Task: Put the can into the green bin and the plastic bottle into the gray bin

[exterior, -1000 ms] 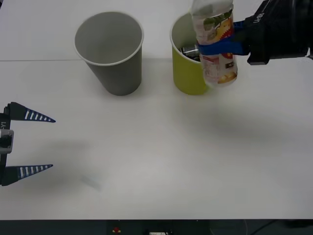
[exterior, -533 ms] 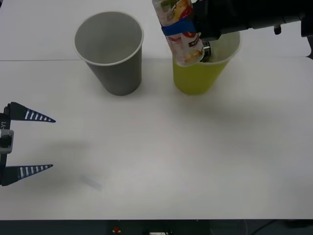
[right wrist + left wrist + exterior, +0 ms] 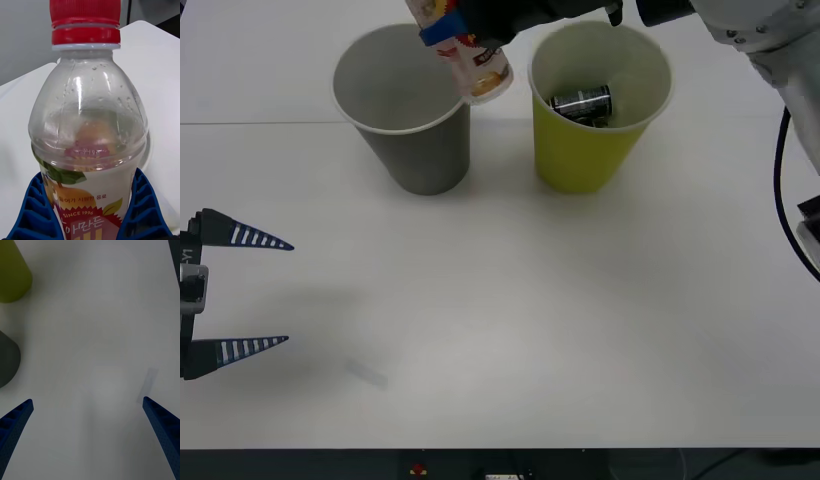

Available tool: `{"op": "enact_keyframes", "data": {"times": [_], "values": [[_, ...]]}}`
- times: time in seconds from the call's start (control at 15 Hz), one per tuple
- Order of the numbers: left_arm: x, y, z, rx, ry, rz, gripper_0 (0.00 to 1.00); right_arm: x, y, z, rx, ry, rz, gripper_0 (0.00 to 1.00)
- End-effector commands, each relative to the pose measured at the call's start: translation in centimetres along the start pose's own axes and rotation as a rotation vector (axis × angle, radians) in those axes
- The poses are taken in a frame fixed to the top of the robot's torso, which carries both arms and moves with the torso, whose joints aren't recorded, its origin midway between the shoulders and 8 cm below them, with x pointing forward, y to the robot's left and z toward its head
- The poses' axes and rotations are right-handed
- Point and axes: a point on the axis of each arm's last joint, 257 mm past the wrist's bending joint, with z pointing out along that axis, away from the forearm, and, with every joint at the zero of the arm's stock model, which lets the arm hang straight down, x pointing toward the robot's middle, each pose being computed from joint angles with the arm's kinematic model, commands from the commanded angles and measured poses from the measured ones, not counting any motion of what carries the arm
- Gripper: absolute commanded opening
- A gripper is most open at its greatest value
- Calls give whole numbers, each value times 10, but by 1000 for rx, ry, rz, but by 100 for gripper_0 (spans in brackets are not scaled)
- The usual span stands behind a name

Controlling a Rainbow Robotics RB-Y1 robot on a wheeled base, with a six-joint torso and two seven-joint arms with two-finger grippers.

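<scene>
My right gripper [image 3: 442, 30] is shut on the plastic bottle [image 3: 472, 62], which hangs tilted above the right side of the gray bin's rim [image 3: 402, 128]. Up close, the bottle [image 3: 88, 123] shows a red cap and an orange-red label, with blue fingers [image 3: 35, 210] pressed on both sides. The dark can [image 3: 581, 103] lies on its side inside the green bin [image 3: 590, 155], which stands just right of the gray bin. My left gripper [image 3: 240, 290] rests open over the table's near left, and both bins appear beyond it, green bin [image 3: 13, 273] and gray bin [image 3: 7, 360].
The white table [image 3: 530, 320] stretches bare in front of the two bins. A faint smudge [image 3: 368, 374] marks the surface near the front left. A black cable [image 3: 785, 200] hangs along the right edge.
My right gripper has carried the bottle leftward, from in front of the green bin, across its mouth, to above the gray bin's rim. The can inside the green bin is now uncovered. The left arm stayed still.
</scene>
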Motion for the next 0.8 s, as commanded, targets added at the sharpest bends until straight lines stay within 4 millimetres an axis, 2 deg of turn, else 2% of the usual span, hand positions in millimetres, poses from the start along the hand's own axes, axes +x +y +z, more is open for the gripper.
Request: {"op": "enact_keyframes", "data": {"times": [0.07,0.33,0.6,0.73,0.8], "values": [[0,0,0,0,0,0,100,-14,4,36,3,-25,-22,0],[0,0,0,0,0,0,100,-28,8,85,39,-111,-53,0],[0,0,0,0,0,0,100,-33,12,108,59,-163,-70,0],[0,0,0,0,0,0,100,-32,14,112,61,-170,-76,1],[0,0,0,0,0,0,100,-33,15,112,58,-173,-74,10]]}}
